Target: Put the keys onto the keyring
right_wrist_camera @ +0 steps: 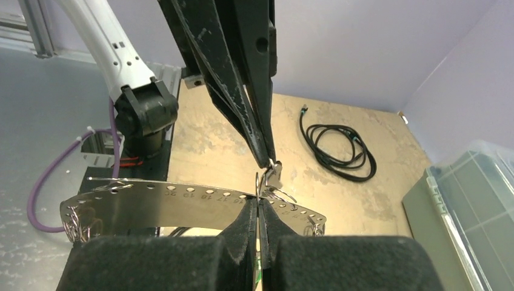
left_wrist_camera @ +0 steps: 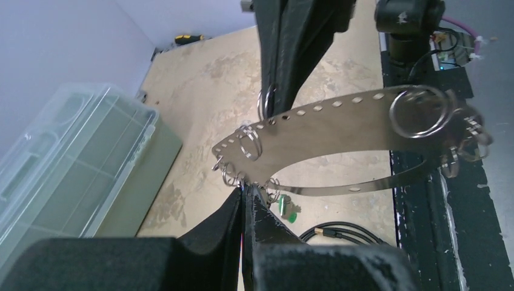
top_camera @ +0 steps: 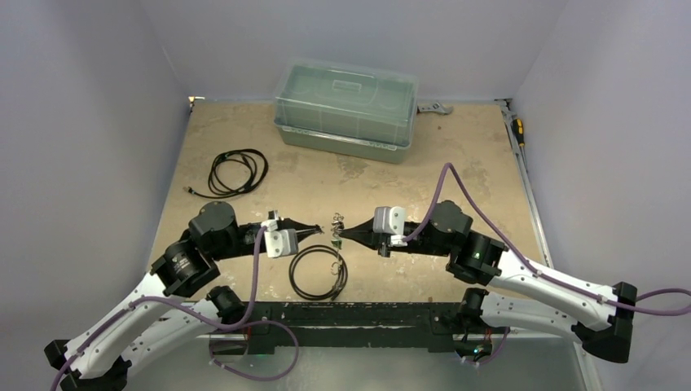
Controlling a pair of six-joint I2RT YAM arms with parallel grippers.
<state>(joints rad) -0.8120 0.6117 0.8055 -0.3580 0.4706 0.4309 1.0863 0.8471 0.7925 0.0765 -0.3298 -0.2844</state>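
The keyring (left_wrist_camera: pixel 339 121) is a silvery perforated band loop with small split rings, held above the table between both grippers; it also shows in the right wrist view (right_wrist_camera: pixel 170 203). My left gripper (left_wrist_camera: pixel 245 193) is shut on a small metal piece, just clear of the band. My right gripper (right_wrist_camera: pixel 260 203) is shut on a small split ring (right_wrist_camera: pixel 259 182) at the band's edge. In the top view the two tips, left (top_camera: pixel 323 232) and right (top_camera: pixel 342 235), nearly meet. A bright-green piece (left_wrist_camera: pixel 290 211) hangs under the band. I cannot make out any black-headed keys.
A black hoop (top_camera: pixel 297 273) lies on the table below the grippers. A coiled black cable (top_camera: pixel 236 173) lies at the left. A clear plastic box (top_camera: pixel 346 110) stands at the back, a grey spanner (top_camera: pixel 434 108) beside it. A screwdriver (top_camera: pixel 517 130) lies along the right wall.
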